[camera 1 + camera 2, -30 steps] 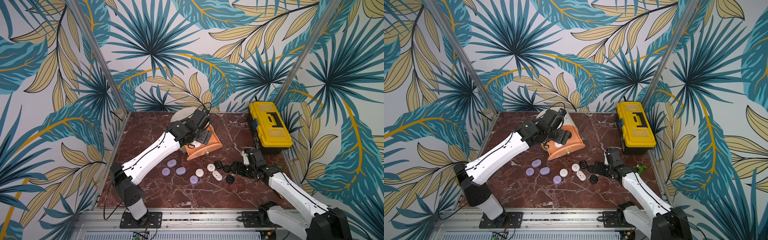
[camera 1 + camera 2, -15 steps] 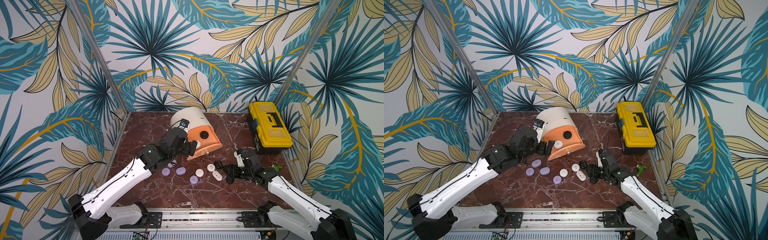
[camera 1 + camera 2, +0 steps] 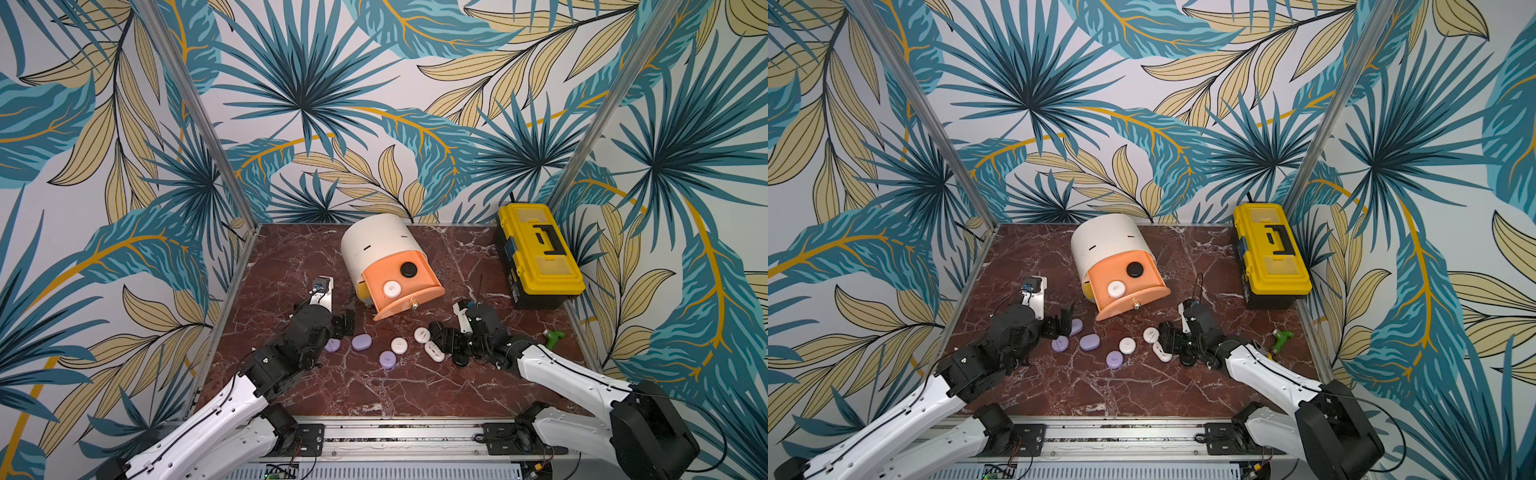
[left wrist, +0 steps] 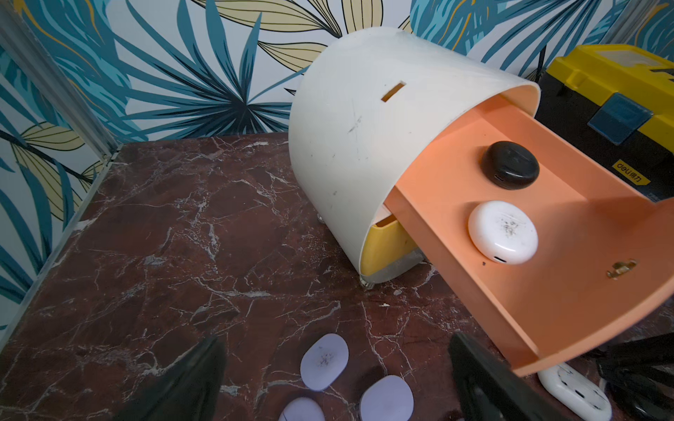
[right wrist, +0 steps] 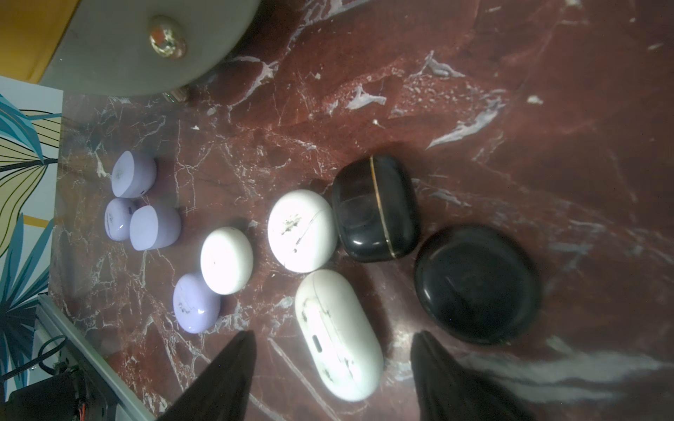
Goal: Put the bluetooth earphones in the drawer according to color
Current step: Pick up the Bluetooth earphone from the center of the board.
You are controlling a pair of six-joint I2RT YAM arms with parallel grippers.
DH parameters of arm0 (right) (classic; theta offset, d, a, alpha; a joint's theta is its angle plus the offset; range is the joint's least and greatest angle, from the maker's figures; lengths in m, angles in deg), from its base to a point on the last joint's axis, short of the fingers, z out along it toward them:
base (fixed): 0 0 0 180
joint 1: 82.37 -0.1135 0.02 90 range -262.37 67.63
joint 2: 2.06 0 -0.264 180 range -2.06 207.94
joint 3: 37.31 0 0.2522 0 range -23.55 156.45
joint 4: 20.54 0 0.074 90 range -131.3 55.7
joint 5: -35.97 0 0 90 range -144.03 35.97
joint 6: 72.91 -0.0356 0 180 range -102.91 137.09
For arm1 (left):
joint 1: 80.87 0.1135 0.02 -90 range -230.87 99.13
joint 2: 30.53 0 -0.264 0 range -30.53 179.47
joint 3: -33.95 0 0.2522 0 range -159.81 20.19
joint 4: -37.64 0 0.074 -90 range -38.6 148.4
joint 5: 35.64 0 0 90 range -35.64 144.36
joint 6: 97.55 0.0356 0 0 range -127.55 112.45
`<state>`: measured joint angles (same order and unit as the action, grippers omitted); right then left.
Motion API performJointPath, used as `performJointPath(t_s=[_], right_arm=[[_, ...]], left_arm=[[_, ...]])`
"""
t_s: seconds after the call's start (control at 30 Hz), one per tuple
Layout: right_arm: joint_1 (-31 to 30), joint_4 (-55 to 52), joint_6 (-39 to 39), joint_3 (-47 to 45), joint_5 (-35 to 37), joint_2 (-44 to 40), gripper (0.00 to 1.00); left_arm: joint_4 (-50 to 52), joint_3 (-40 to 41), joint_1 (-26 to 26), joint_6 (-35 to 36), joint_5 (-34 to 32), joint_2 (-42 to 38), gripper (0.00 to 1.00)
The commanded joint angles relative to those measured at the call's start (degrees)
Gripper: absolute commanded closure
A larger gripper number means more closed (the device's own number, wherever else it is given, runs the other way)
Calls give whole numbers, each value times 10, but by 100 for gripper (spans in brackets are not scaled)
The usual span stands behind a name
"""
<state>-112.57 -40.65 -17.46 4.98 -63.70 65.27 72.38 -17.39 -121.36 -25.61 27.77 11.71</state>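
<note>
The cream drawer cabinet (image 3: 374, 245) has its peach top drawer (image 3: 417, 291) pulled out, with a black case (image 3: 408, 270) and a white case (image 3: 392, 289) lying in it. More bluetooth earphones lie on the marble in front: purple cases (image 3: 361, 341), white cases (image 3: 399, 344) and black cases (image 5: 476, 284). My left gripper (image 4: 333, 342) hangs open low over the purple cases (image 4: 324, 361), holding nothing. My right gripper (image 5: 333, 334) stands open with a jaw on each side of an oblong white case (image 5: 339, 339), gaps showing on both sides.
A yellow-and-black toolbox (image 3: 540, 257) stands at the back right. A green-handled tool (image 3: 555, 337) lies by the right wall. Patterned walls close in three sides, and a metal rail (image 3: 395, 434) runs along the front.
My left gripper left a white case in the peach drawer, drew back and down to the purple cases and opened wide. My right gripper moved left over the oblong white case, its jaws narrowing.
</note>
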Motion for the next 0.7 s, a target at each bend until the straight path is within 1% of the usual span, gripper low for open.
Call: performJointPath(t_s=[0.0, 0.13, 0.3, 0.57, 0.67], right_arm=[[-10, 30, -22, -20, 24, 7, 28], [-20, 32, -32, -28, 26, 19, 29], [-51, 33, -49, -41, 35, 30, 30], [-111, 43, -70, -53, 74, 21, 31], [-129, 45, -69, -48, 99, 28, 34]], left_arm=[[-89, 42, 3, -5, -16, -24, 0], [-114, 78, 2, 3, -23, -48, 0], [-146, 118, 3, 3, -37, -79, 0], [-143, 112, 2, 2, -22, -64, 0], [-143, 111, 3, 0, -19, -63, 0]])
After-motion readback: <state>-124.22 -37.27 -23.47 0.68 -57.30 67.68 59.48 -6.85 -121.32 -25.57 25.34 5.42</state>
